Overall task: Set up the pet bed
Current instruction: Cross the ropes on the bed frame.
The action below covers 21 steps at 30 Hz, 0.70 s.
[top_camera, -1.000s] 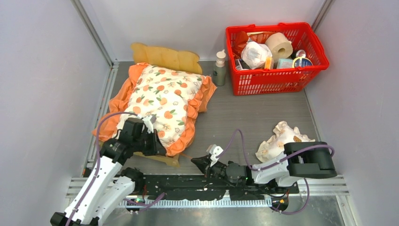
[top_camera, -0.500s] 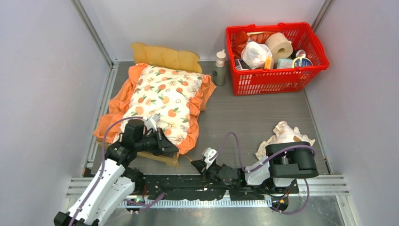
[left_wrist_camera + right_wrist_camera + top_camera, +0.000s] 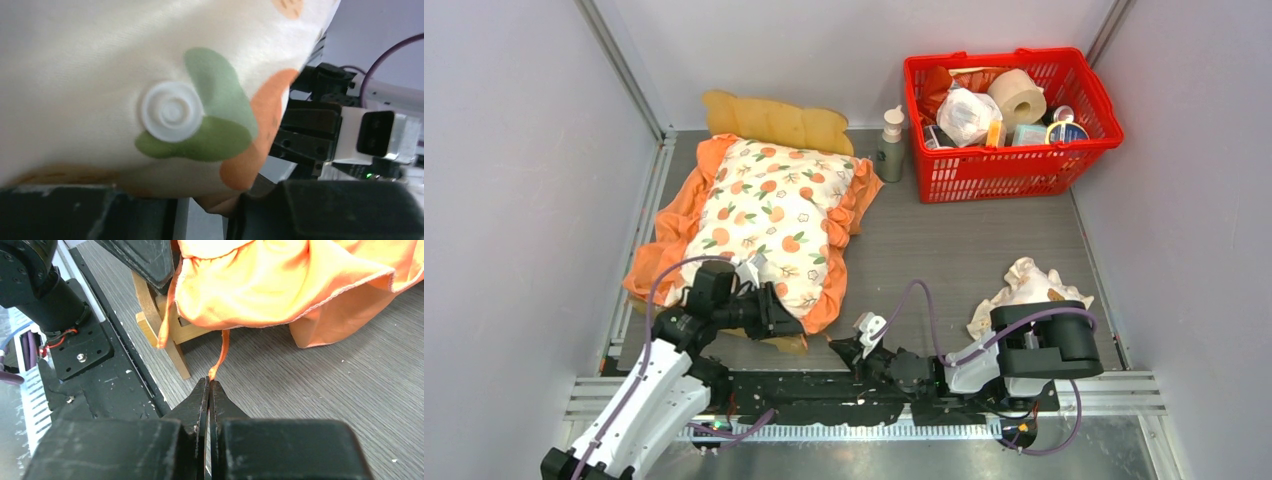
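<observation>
The pet bed (image 3: 769, 122) sat at the left side of the table (image 3: 944, 250). Its long axis ran from the near edge toward the back wall, leaning a little to the right. Its wavy head end pointed away from me, close to the wall, and its wooden foot end stood just in front of my bases. A cream cushion (image 3: 774, 210) with orange fruit print and orange ruffles lay along it and hid nearly all of the frame.

My left claw (image 3: 779, 308) was pressed against the near end of that cushion. It was opening and was not gripping the cloth. My right claw (image 3: 210, 385) hovered low over the table beside the bed's foot, clenched on a thin orange strand (image 3: 220, 352) hanging from the ruffle.

A small frilled pillow (image 3: 1014, 300) lay to the right, and a bottle (image 3: 890, 145) and a red basket (image 3: 984, 165) stood at the back.
</observation>
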Motion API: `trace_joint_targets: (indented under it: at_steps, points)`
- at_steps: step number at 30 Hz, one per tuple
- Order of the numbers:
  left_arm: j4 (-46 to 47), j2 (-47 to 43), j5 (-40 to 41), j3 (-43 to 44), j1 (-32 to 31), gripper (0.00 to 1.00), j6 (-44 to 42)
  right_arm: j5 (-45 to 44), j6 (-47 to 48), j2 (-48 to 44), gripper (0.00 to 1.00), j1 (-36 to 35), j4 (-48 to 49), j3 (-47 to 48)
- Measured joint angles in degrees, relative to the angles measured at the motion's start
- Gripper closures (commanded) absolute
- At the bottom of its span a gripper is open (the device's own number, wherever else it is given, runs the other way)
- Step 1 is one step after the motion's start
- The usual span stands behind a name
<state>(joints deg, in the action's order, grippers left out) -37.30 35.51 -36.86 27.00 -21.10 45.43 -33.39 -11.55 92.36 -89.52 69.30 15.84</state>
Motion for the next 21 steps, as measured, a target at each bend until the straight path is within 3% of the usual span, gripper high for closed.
trace_joint_targets:
  at_steps: [3, 4, 8, 13, 16, 21]
  points:
    - [-3.32, -0.83, 1.31, 2.14, 0.00, 0.39, -3.96, 0.00, 0.02, -1.14, 0.95, 0.00, 0.02, 0.00]
    - [-4.70, -1.64, 1.86, 3.50, 0.00, 0.37, -5.68, -0.02, 0.04, -1.57, 0.95, 0.00, 0.09, 0.00]
    - [-8.09, -4.50, 3.08, 9.77, -0.09, 0.40, -12.33, -0.09, 0.22, -2.10, 0.95, 0.00, 0.15, 0.00]
    - [-10.27, -7.26, 5.07, 15.82, -1.49, 0.56, -22.12, -0.20, 0.59, -2.10, 0.95, 0.00, 0.20, 0.00]
    - [-9.20, -8.46, 4.63, 16.79, -2.25, 0.59, -26.38, -0.22, 0.72, -2.10, 0.95, 0.00, 0.48, 0.00]
    - [-7.52, -9.94, 11.39, 18.05, -10.34, 0.61, -31.87, -0.22, 0.90, -2.10, 0.95, 0.00, 1.16, 0.00]
